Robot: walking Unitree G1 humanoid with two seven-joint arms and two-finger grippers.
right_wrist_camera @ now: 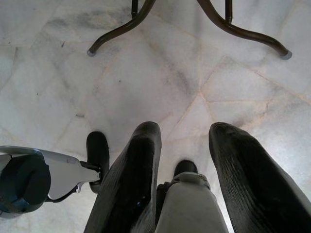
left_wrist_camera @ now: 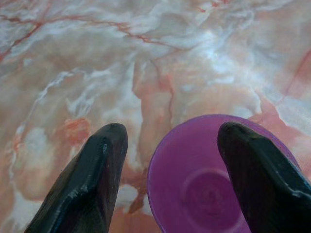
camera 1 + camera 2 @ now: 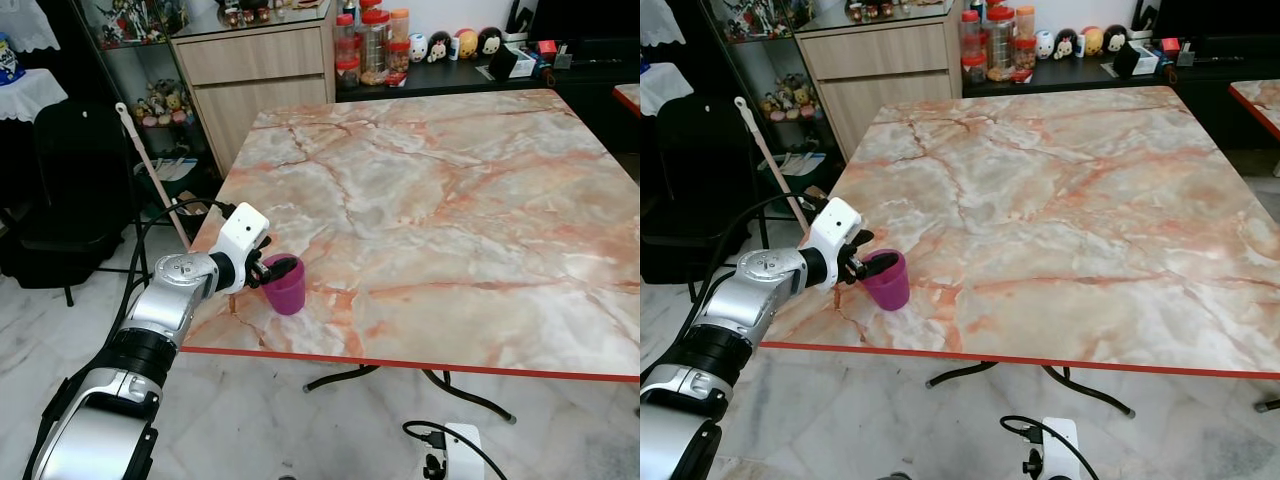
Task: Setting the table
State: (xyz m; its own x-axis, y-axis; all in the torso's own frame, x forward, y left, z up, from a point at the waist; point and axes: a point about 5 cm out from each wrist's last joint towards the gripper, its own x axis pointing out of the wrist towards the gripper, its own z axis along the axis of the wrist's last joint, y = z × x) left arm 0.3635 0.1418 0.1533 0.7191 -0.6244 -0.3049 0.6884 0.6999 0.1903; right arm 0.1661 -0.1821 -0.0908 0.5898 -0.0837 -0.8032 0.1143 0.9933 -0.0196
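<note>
Currently the purple cup point(image 3: 286, 284) stands upright on the marble table point(image 3: 450, 220), mouth upward, long axis vertical, near the table's front edge. Left gripper point(image 2: 170, 160) is at the cup's rim, fingers point(image 2: 87, 179) spread wide: one finger outside the cup, the other over its rim; whether they touch it cannot be told. Right gripper point(image 1: 182, 160) hangs open over the floor point(image 1: 146, 87).

One cup, one table, a few things sitting behind it

One purple cup point(image 3: 286, 284) is standing on one marble table point(image 3: 450, 200), and one left gripper point(image 3: 268, 268) is reaching at it; four jars point(image 3: 372, 45) with red lids and four round toy figures point(image 3: 455, 44) are sitting on the dark counter point(image 3: 440, 78), one wooden cabinet point(image 3: 255, 85) is standing beside it, and one mop point(image 3: 150, 170) is leaning nearby.
</note>
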